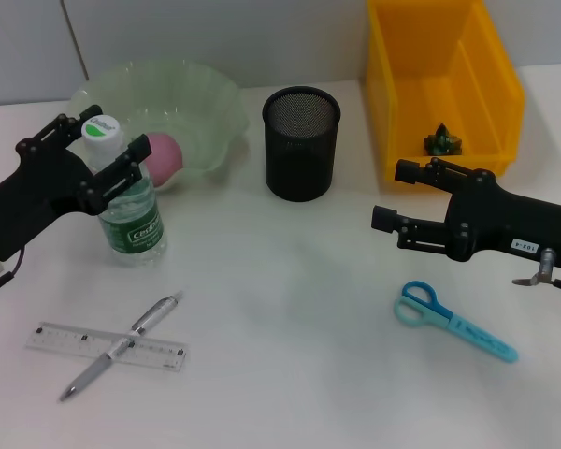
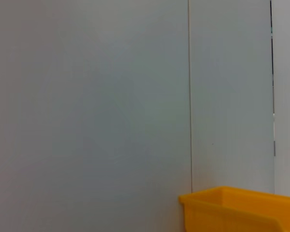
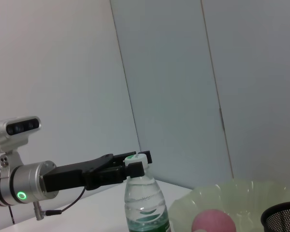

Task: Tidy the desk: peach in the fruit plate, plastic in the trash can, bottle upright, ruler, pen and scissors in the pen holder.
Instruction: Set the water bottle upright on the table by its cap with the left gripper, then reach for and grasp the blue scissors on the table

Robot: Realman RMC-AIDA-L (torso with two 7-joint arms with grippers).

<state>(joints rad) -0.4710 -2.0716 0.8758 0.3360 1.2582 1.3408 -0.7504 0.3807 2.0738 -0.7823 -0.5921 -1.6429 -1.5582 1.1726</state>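
Left end effector [image 1: 101, 150] at nine o'clock, fingers spread either side of the upright clear plastic bottle [image 1: 128, 210] with white cap and green label, not clamping it. Right end effector [image 1: 393, 195] at three o'clock hovers wide open, empty, above the light blue scissors [image 1: 453, 322] on the white table [image 1: 290, 318].

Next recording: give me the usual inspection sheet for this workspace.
Surface: white desk.
Job's things: bottle upright; peach in fruit plate; pen lying across ruler; scissors on desk; pen holder holds nothing visible; green scrap in trash can.
Clutter: nothing seen.
Grippers: left gripper open around bottle's neck; right gripper open, above desk near scissors.
Cables: thin one by left arm.
Surroundings: grey wall panels.
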